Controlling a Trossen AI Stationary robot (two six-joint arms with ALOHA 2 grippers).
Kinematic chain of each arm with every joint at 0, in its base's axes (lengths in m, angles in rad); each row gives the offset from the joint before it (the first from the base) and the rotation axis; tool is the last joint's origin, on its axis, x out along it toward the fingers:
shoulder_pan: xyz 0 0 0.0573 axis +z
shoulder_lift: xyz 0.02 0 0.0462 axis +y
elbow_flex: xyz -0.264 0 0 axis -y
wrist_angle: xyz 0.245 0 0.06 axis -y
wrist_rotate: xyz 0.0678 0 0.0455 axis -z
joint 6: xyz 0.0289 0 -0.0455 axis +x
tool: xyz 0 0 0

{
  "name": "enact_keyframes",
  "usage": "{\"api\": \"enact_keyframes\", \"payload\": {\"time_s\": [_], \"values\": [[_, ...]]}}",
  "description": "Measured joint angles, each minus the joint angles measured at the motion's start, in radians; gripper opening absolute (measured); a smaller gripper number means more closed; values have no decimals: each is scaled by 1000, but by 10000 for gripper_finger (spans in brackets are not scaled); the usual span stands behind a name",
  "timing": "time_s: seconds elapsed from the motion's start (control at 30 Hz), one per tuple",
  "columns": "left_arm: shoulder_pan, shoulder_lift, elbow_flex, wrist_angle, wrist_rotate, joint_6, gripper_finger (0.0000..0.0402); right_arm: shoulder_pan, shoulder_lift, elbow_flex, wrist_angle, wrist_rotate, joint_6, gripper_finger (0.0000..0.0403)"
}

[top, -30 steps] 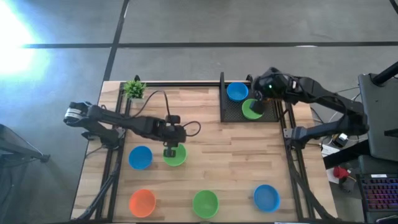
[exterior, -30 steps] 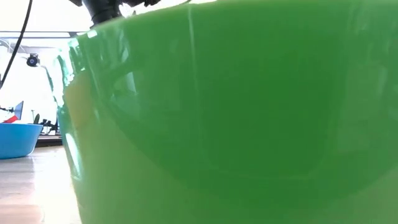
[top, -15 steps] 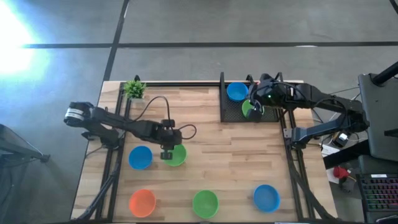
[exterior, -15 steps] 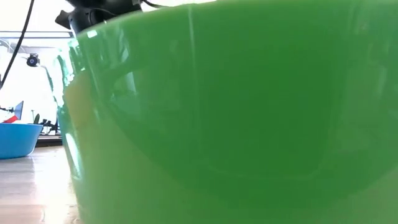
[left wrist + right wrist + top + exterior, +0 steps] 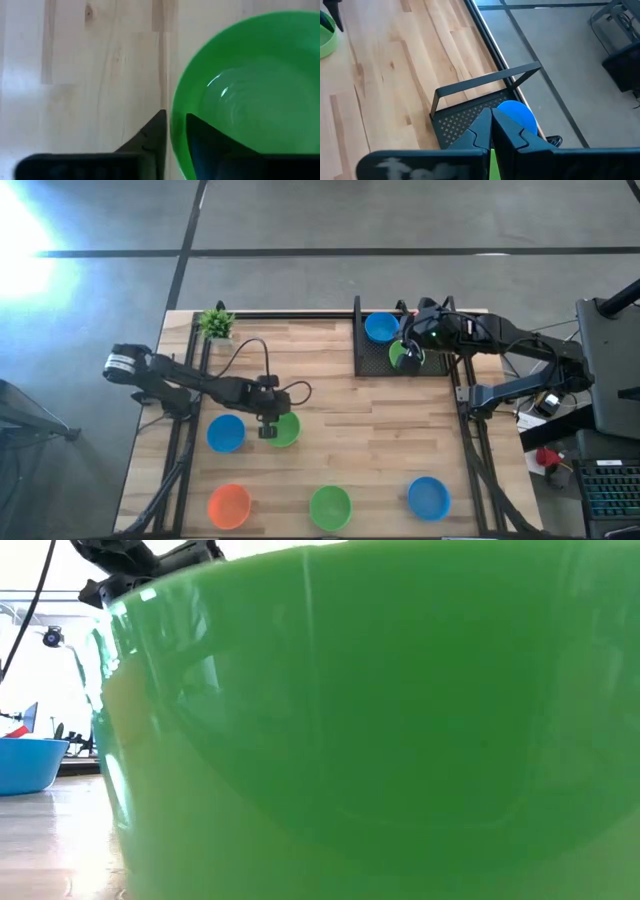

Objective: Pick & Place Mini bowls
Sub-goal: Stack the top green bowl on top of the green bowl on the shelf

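A green mini bowl [image 5: 286,429] sits on the wooden table left of centre, and my left gripper [image 5: 268,427] is closing on its left rim. It also shows in the left wrist view [image 5: 245,100]. My right gripper [image 5: 408,355] is shut above another green bowl [image 5: 398,352] in the black tray [image 5: 372,358] at the far right, beside a blue bowl [image 5: 381,327]. A blue bowl [image 5: 226,432], an orange bowl [image 5: 229,505], a green bowl [image 5: 330,507] and a blue bowl [image 5: 428,497] rest on the table. My left gripper is closing on the green bowl's rim [image 5: 176,125] on the bowl's left side, one finger [image 5: 152,140] outside and one [image 5: 205,140] inside. The fingers point down from above. The bowl rests upright on the table. My right gripper holds nothing between its shut fingers [image 5: 481,131], over the tray.
A small potted plant [image 5: 215,322] stands at the table's far left corner. Black frame rails run along the left [image 5: 185,430] and right [image 5: 470,430] sides. In the low view the near green bowl [image 5: 380,740] fills the picture, with a blue bowl [image 5: 25,762] at its left.
My left gripper has shifted a little toward the table's left edge, from over the green bowl to its left rim; the bowl has stayed in place. My right gripper has swung in over the green bowl in the tray and now covers most of it.
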Motion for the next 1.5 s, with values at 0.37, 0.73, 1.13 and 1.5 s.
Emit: {"api": "enact_keyframes", "payload": {"time_s": [0.37,0.73,1.13,1.5], "values": [[-2,-4,31,67,-81,-30,3,13,1,-11,10,0,22,8],[-14,-6,176,151,-561,137,0,178,2,-74,187,37,-65,8],[-14,-5,180,564,-721,469,0,270,-7,-263,547,102,-255,8],[-7,0,180,758,-720,655,0,275,-7,-367,724,85,-250,9]]}}
